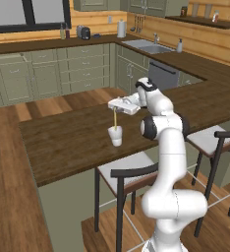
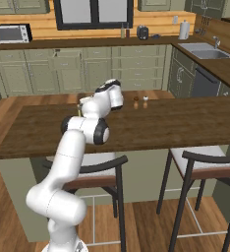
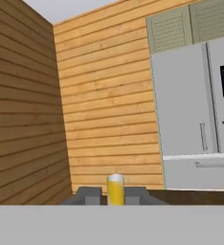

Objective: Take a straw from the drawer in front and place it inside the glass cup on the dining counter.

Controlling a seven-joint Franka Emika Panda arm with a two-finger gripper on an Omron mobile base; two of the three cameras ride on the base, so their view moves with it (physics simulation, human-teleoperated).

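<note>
The gripper (image 1: 116,107), closed on the straw (image 1: 115,118), holds it upright with its lower end in the glass cup (image 1: 116,135) on the worktop (image 1: 63,140), aligned for release.

Long dark-brown wood-grain dining counter (image 1: 63,140) on a plain grey-green base, running across both base views. Standing upright on its top, near the edge facing the dark-framed stools: a small whitish translucent glass cup (image 1: 116,136), slightly tapered, no handle. Farther along the same top, well apart from the cup and near the counter's far edge: two small shakers (image 2: 140,102) side by side, close together but not touching, one brownish with a dark top, one paler.
</note>
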